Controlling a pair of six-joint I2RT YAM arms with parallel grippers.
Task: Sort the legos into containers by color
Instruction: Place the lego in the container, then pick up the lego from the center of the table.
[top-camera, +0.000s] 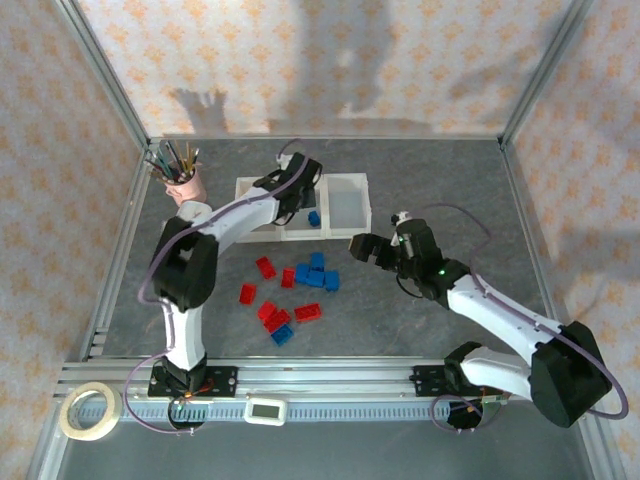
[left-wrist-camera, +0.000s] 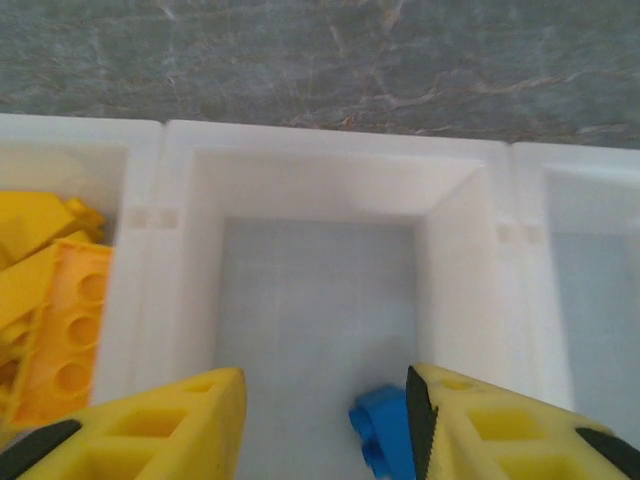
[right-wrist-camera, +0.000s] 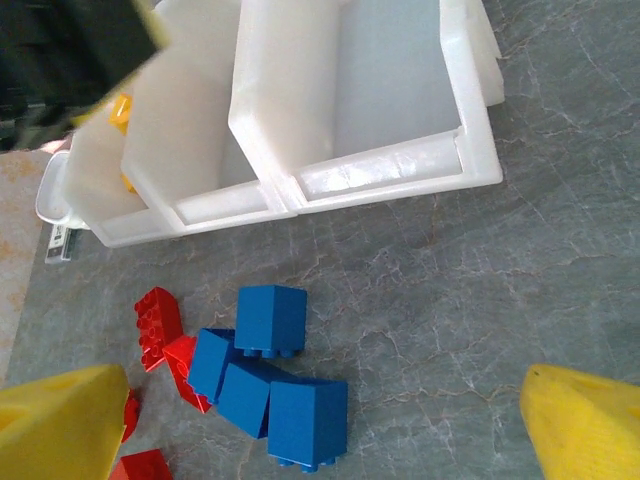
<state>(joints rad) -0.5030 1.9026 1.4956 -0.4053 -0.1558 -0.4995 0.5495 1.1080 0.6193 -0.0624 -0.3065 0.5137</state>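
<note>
The containers (top-camera: 345, 232) are three joined white bins at the back of the table. My left gripper (top-camera: 303, 186) hangs over the middle bin (left-wrist-camera: 310, 190), its jaws parted (left-wrist-camera: 325, 425). A blue brick (left-wrist-camera: 383, 432) lies on that bin's floor beside my right-hand finger and is not clamped; from above, the blue brick (top-camera: 314, 217) sits at the bin's near end. Yellow bricks (left-wrist-camera: 55, 300) fill the left bin. My right gripper (top-camera: 363, 248) is open above the table, just right of the loose blue legos (top-camera: 315, 275). Beyond its fingers (right-wrist-camera: 325, 395) lie blue bricks (right-wrist-camera: 270, 318). Red legos (top-camera: 268, 311) are scattered nearer.
A pink cup of pens (top-camera: 181, 181) stands left of the bins. A tape roll (top-camera: 88, 411) and a small white device (top-camera: 265, 410) lie by the front rail. The right bin (right-wrist-camera: 390, 90) holds nothing. Bare grey table (top-camera: 440, 190) stretches to the right.
</note>
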